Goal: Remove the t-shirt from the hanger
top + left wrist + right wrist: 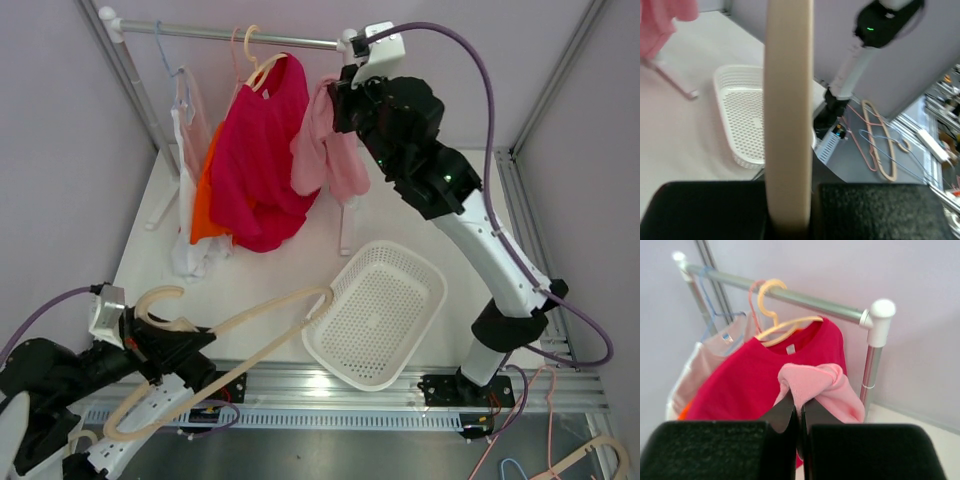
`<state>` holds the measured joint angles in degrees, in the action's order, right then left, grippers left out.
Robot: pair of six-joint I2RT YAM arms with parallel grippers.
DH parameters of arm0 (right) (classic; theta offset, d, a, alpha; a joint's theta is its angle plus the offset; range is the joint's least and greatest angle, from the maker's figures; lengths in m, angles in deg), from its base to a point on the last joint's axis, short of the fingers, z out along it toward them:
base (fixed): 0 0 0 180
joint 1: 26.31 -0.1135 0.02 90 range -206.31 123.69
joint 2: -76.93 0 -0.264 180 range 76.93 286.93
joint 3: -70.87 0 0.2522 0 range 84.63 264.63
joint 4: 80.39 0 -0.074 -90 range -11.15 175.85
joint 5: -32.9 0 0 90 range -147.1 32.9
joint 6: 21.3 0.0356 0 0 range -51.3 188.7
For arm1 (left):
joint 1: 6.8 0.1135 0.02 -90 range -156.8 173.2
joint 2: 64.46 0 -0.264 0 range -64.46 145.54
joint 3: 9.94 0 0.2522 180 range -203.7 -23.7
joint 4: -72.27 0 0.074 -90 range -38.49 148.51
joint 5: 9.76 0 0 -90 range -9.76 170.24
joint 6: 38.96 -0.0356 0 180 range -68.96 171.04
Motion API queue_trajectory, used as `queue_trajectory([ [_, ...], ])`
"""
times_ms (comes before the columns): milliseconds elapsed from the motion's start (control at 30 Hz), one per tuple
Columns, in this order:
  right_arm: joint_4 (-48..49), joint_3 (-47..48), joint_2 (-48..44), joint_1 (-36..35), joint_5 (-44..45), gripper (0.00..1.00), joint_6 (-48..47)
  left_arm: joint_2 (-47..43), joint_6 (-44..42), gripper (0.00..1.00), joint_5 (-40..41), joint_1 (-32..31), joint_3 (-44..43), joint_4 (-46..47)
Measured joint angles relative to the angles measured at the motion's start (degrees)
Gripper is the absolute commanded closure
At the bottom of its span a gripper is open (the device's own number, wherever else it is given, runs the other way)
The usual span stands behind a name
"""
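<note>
From above, a white table (270, 265) holds a clothes rack with a smooth metal rail (220, 35) across the back. The right gripper (338, 105), black and blocky, is up by the rail's right end. It is clenched on a bunched, soft pink shirt (325, 155), which dangles free of any hanger, just beside a red shirt (255, 160). The red shirt droops from a yellow hanger (262, 70) on the rail. Orange and white garments hang further left. A white plastic basket (378, 312), rounded and full of small holes, lies at the table's near edge. At the bottom left, the left gripper (170, 340) grasps a bare, curved beige hanger (270, 325), whose tip reaches the basket's rim.

From the left wrist, the hanger (788, 110) is a smooth beige band running straight up the middle. It is squeezed between two matt black fingers (710, 210). The perforated basket (742, 115) sits behind it, and a blur of pink shirt (660, 22) shows in the top left corner.

From the right wrist, two black fingers (710, 450) narrow to tips pinched on a fold of the ribbed pink shirt (815, 385). Behind it, the red shirt (750, 385) hangs on the yellow hanger (782, 325) from the rail (805, 299), which ends in a white cap.
</note>
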<state>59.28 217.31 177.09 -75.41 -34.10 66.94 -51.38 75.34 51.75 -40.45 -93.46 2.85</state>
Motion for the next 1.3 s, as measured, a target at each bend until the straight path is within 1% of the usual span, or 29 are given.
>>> queue_trajectory([
  [167, 0.0, -0.3, -7.4, -3.0, -1.0, 1.0, -1.1, 0.7, -1.2, 0.99, 11.8, 0.0, 5.7, 0.7],
  [300, 1.8, -4.3, -16.2, -5.9, -1.6, 1.0, -2.3, 7.7, -1.3, 0.99, 21.3, 0.0, 9.5, 3.8],
  [367, 2.5, -6.7, -20.4, -6.8, -1.7, 1.0, -2.8, 17.2, -1.3, 0.99, 27.2, 0.0, 9.3, 8.2],
  [467, 2.2, -8.0, -25.1, -7.5, -1.7, 1.0, -2.8, 30.6, -1.4, 1.0, 32.7, 0.0, 6.3, 14.9],
  [533, 1.5, -8.4, -27.2, -7.9, -1.9, 1.0, -2.5, 37.8, -1.4, 1.0, 35.1, 0.0, 3.3, 17.5],
  [600, 0.7, -10.6, -29.6, -8.3, -2.0, 1.0, -1.5, 43.0, -1.7, 0.99, 36.9, 0.0, -0.3, 19.3],
  [667, 0.5, -16.3, -33.4, -8.7, -2.2, 1.0, 0.6, 46.7, -2.2, 1.0, 38.0, 0.0, -5.0, 19.9],
  [800, 1.6, -37.9, -43.9, -9.0, -2.1, 1.0, 6.4, 53.9, -3.7, 1.0, 39.1, 0.0, -17.5, 22.5],
  [900, 1.4, -53.4, -49.3, -9.0, -1.2, 1.0, 10.6, 57.8, -5.4, 1.0, 39.1, 0.0, -25.1, 23.6],
  [1000, -0.2, -62.8, -50.7, -9.0, -0.9, 1.0, 14.1, 63.5, -7.3, 1.0, 39.1, 0.0, -34.5, 23.1],
  [1133, -3.7, -66.8, -50.8, -9.0, -0.7, 1.0, 18.8, 70.8, -9.5, 0.99, 39.0, 0.0, -44.1, 22.5],
  [1200, -5.0, -67.1, -50.9, -9.0, -0.4, 1.0, 21.0, 74.7, -10.2, 0.99, 39.0, 0.2, -48.3, 21.0],
  [1300, -5.9, -66.8, -51.0, -9.0, -0.4, 1.0, 22.0, 79.9, -10.8, 0.99, 38.8, 0.5, -52.6, 19.8],
])
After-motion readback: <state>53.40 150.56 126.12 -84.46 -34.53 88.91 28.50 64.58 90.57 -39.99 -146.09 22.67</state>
